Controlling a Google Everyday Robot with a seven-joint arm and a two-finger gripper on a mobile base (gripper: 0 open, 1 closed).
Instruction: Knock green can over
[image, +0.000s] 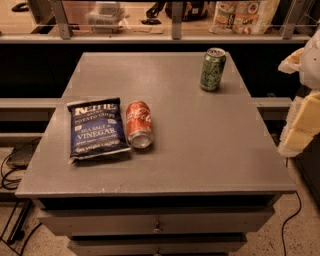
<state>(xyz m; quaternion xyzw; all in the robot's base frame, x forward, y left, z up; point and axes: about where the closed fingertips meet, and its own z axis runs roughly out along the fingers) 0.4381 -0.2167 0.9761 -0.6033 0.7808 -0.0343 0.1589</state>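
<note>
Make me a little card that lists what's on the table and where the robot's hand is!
table: grey top, drawers underneath
green can: standing upright, far right part of the table
red can: lying on its side, near left, right beside the chips bag
chips bag: blue, lying flat, left of the red can
gripper: at the right edge of the view, off the table's right side, not touching the green can
job so far: green can not yet knocked over

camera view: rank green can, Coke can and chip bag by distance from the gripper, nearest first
The gripper is at the right edge of the view, beside the table.
1. green can: upright, far right corner.
2. red Coca-Cola can: on its side, left of centre.
3. blue chip bag: flat, farthest left.
</note>
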